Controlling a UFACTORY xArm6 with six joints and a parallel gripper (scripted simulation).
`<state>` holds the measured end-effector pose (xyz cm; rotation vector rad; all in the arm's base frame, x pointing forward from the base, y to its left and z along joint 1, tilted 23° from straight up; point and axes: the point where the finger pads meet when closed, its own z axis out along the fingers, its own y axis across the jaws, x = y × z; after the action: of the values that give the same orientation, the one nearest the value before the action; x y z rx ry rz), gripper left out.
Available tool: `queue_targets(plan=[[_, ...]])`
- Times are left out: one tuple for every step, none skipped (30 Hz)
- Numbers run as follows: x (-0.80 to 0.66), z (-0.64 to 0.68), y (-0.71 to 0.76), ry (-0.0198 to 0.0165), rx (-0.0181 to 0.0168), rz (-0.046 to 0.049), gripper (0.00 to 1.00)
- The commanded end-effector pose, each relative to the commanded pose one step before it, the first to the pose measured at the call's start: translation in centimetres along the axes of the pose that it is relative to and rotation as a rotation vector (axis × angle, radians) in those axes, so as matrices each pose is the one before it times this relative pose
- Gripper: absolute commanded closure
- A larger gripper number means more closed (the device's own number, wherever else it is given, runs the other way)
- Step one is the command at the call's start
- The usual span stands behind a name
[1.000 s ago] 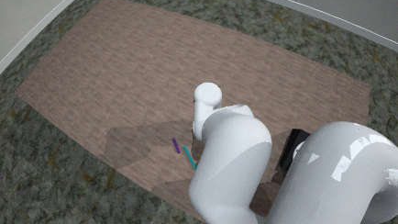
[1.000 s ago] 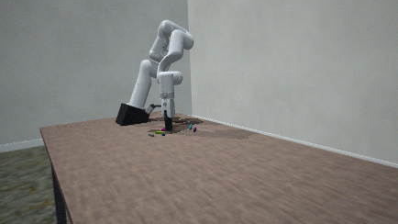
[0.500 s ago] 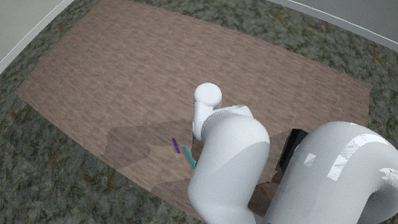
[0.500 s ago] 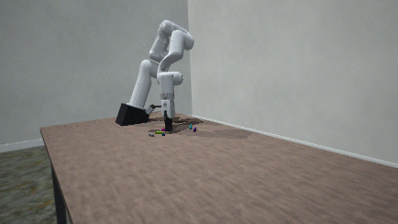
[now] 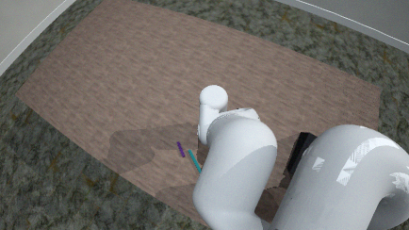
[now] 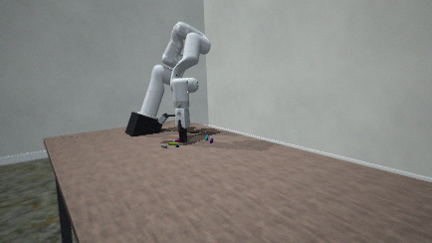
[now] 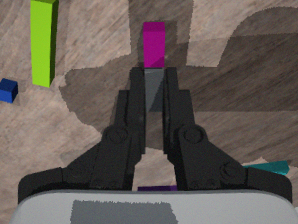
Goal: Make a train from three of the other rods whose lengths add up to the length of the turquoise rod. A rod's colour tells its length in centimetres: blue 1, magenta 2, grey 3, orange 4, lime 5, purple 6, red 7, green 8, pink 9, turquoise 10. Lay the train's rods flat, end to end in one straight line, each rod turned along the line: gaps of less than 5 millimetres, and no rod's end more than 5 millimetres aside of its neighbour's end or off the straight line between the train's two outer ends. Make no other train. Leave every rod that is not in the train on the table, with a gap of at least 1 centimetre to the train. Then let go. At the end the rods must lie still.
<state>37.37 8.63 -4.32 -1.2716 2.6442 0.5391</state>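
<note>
In the wrist view my gripper (image 7: 154, 86) is shut on a short grey rod (image 7: 154, 88), held low over the table. A magenta rod (image 7: 153, 44) lies just beyond the grey rod's far end, in line with it; the two ends look touching or nearly so. A lime rod (image 7: 44, 38) lies flat to the left, with a small blue rod (image 7: 7, 90) near its lower end. The turquoise rod (image 7: 269, 168) shows at the right edge and a purple rod (image 7: 156, 188) under the gripper body. In the top view the purple rod (image 5: 180, 149) and turquoise rod (image 5: 194, 160) lie beside the arm, which hides the gripper.
The robot's black base (image 6: 141, 123) stands at the back of the wooden table. In the exterior view the gripper (image 6: 182, 136) stands upright among the rods, with the lime rod (image 6: 172, 143) to its left and the turquoise rod (image 6: 206, 136) to its right.
</note>
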Motion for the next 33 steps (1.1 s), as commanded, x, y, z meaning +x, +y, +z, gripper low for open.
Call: queue_targets(plan=[[-0.089, -0.087, -0.091, -0.00183, 0.00242, -0.00047, 0.96], [0.000, 0.000, 0.000, 0.00000, 0.00000, 0.00000, 0.96], [0.000, 0.000, 0.000, 0.00000, 0.00000, 0.00000, 0.96], [0.000, 0.000, 0.000, 0.00000, 0.00000, 0.00000, 0.96], [0.000, 0.000, 0.000, 0.00000, 0.00000, 0.00000, 0.96], [0.000, 0.000, 0.000, 0.00000, 0.00000, 0.00000, 0.96], [0.000, 0.000, 0.000, 0.00000, 0.00000, 0.00000, 0.96], [0.000, 0.000, 0.000, 0.00000, 0.00000, 0.00000, 0.96], [0.000, 0.000, 0.000, 0.00000, 0.00000, 0.00000, 0.96], [0.000, 0.000, 0.000, 0.00000, 0.00000, 0.00000, 0.96], [0.000, 0.000, 0.000, 0.00000, 0.00000, 0.00000, 0.96], [0.000, 0.000, 0.000, 0.00000, 0.00000, 0.00000, 0.96], [0.000, 0.000, 0.000, 0.00000, 0.00000, 0.00000, 0.92], [0.000, 0.000, 0.000, 0.00000, 0.00000, 0.00000, 0.92], [0.000, 0.000, 0.000, 0.00000, 0.00000, 0.00000, 0.92], [0.000, 0.000, 0.000, 0.00000, 0.00000, 0.00000, 0.88], [0.000, 0.000, 0.000, 0.00000, 0.00000, 0.00000, 0.88], [0.000, 0.000, 0.000, 0.00000, 0.00000, 0.00000, 0.88], [0.000, 0.000, 0.000, 0.00000, 0.00000, 0.00000, 0.84], [0.000, 0.000, 0.000, 0.00000, 0.00000, 0.00000, 0.84], [0.000, 0.000, 0.000, 0.00000, 0.00000, 0.00000, 0.84], [0.000, 0.000, 0.000, 0.00000, 0.00000, 0.00000, 0.80], [0.000, 0.000, 0.000, 0.00000, 0.00000, 0.00000, 0.80], [0.000, 0.000, 0.000, 0.00000, 0.00000, 0.00000, 0.80], [0.000, 0.000, 0.000, 0.00000, 0.00000, 0.00000, 0.76], [0.000, 0.000, 0.000, 0.00000, 0.00000, 0.00000, 0.76], [0.000, 0.000, 0.000, 0.00000, 0.00000, 0.00000, 0.76], [0.000, 0.000, 0.000, 0.00000, 0.00000, 0.00000, 0.76], [0.000, 0.000, 0.000, 0.00000, 0.00000, 0.00000, 0.76], [0.000, 0.000, 0.000, 0.00000, 0.00000, 0.00000, 0.76], [0.000, 0.000, 0.000, 0.00000, 0.00000, 0.00000, 0.76], [0.000, 0.000, 0.000, 0.00000, 0.00000, 0.00000, 0.76], [0.000, 0.000, 0.000, 0.00000, 0.00000, 0.00000, 0.76]])
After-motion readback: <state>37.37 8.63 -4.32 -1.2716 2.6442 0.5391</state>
